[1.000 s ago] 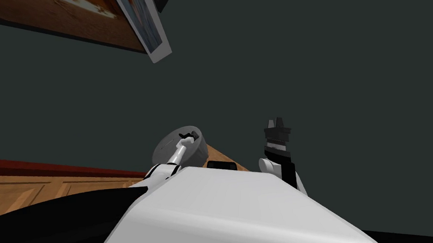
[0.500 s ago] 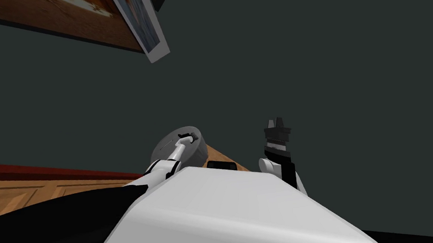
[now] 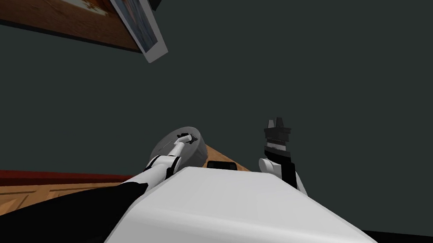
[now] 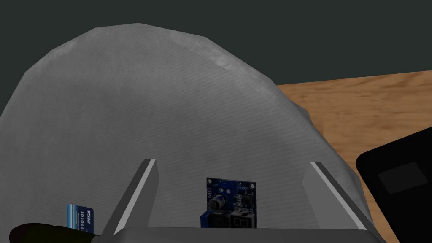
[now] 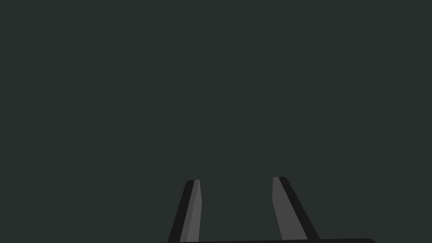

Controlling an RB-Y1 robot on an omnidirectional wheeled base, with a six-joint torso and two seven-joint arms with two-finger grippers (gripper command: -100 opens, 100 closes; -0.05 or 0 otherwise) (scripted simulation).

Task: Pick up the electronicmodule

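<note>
My left arm has stretched lower across the grey mound and my head camera has rolled slightly; the left claw stands released, straddling the electronicmodule, a blue board on that mound; I judge it light, stiff and fragile, best pinched by its edges; wooden worktop beneath; black slab at the mound's 4 o'clock; right claw released, idle at 3 o'clock.

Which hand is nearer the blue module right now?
Left. The left hand is at the module, which sits between its open fingers; the right hand is raised, apart from it.
</note>
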